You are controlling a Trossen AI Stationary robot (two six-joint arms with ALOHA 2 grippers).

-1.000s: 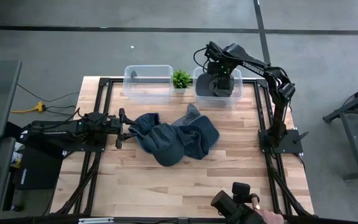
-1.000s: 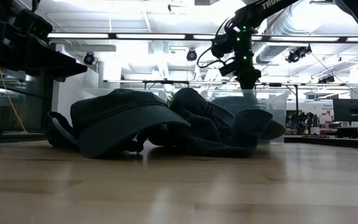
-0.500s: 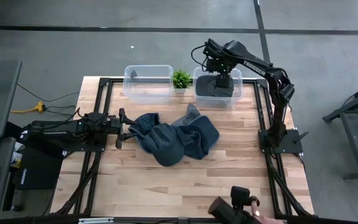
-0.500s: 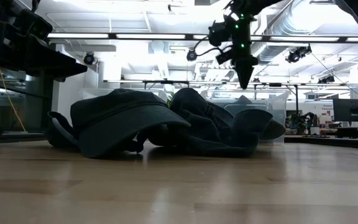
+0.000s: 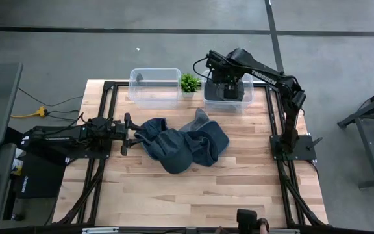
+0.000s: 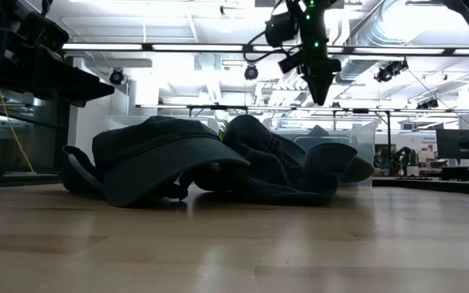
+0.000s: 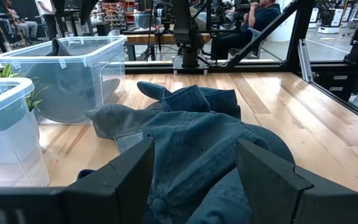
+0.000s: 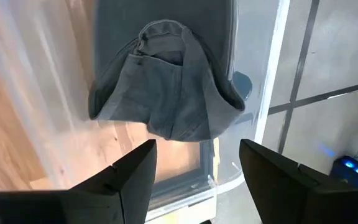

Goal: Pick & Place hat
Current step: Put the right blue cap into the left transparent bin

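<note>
Bystanders around your bench

You have a small green plant [image 5: 189, 82] between the two bins at the table's [image 5: 239, 188] far edge, a yellow cable [image 5: 41, 112] on the floor at left, and seated people [image 7: 263, 15] in the room behind.

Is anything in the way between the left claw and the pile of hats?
Nothing visible. The left gripper sits open at the table's left side, right beside the pile of hats, with its fingers pointing at it. The right gripper is open above the right bin, where one hat already lies.
</note>
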